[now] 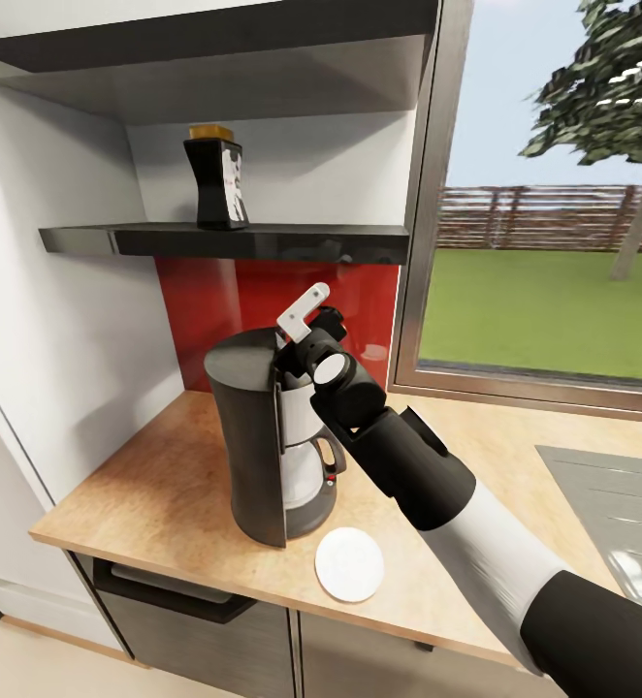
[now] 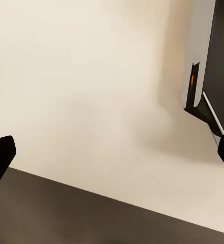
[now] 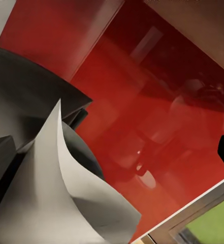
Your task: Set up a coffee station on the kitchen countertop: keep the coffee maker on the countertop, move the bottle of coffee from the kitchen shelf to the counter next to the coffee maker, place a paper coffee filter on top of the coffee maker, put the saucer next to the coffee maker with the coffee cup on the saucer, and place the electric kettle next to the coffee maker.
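Note:
The dark grey coffee maker (image 1: 263, 436) stands on the kitchen countertop (image 1: 156, 494) with its glass carafe facing right. My right gripper (image 1: 308, 334) hovers at its top rim, fingers wide apart. The white paper coffee filter (image 1: 303, 311) sticks up tilted from the maker's top; in the right wrist view the paper coffee filter (image 3: 66, 198) lies close to one fingertip (image 3: 0, 157), over the maker's dark top (image 3: 30, 86). The white saucer (image 1: 349, 563) lies flat in front of the machine. The bottle of coffee (image 1: 216, 181) stands on the kitchen shelf (image 1: 263, 240). My left gripper (image 2: 112, 152) is open over a plain beige surface.
A red backsplash (image 1: 214, 301) runs behind the maker, a white wall closes the left side, and a window (image 1: 554, 194) is at the right. A grey sink (image 1: 612, 504) sits at the counter's far right. Grey cabinet fronts (image 1: 195, 630) are below.

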